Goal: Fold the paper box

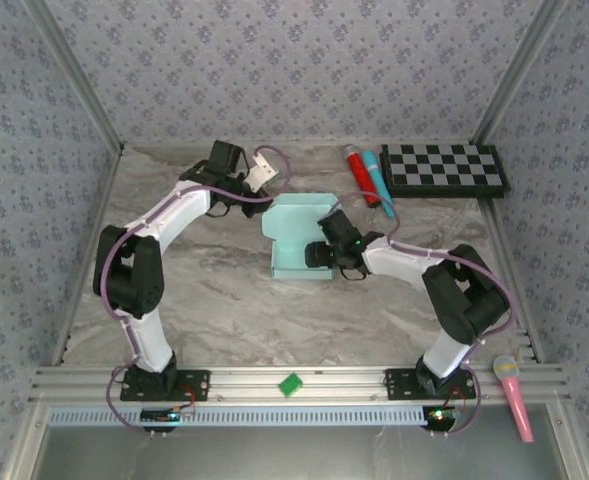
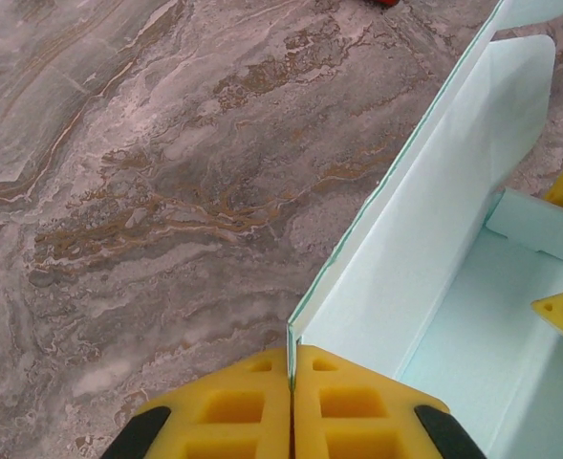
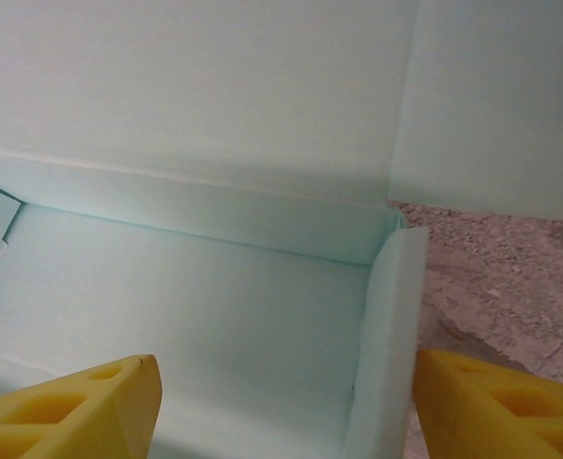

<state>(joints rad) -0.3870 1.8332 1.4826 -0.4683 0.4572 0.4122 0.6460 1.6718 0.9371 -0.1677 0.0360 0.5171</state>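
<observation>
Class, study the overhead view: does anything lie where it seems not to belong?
A small green block and a pink microphone lie on the metal rail at the near edge, off the marble table. The paper box looks undamaged.

My white-and-black left arm stretches forward, its yellow-fingered left gripper pinched tight on a wall of the pale aqua paper box. My right arm folds inward, right gripper spread wide.

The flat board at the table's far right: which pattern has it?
Flat rectangular board: black-and-white checkerboard, best in the top external view.
</observation>
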